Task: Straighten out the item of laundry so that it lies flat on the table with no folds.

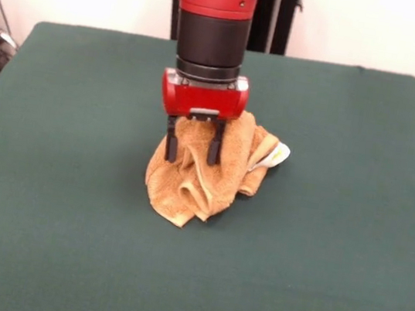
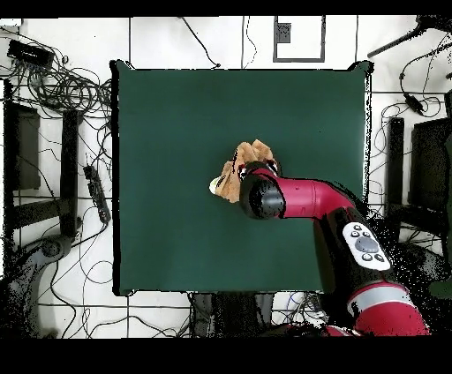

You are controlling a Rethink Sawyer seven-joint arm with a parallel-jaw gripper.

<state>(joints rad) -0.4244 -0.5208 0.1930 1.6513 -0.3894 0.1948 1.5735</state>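
The golden-orange towel [image 1: 187,188] lies crumpled in a heap near the middle of the dark green table [image 1: 338,222], with several folds and a white, rounded object sticking out at the right. My gripper [image 1: 191,149] stands at a slight tilt on the heap. Its two dark fingers [image 1: 214,145] are apart and straddle a raised fold of cloth. In the overhead view the towel [image 2: 231,176] shows just past the arm's wrist [image 2: 262,196], which hides the gripper and part of the cloth; the white object shows at the left.
Green table surface [image 2: 177,115] lies on all sides of the towel. Cables and equipment [image 2: 53,88] lie on the floor beyond the table's edges.
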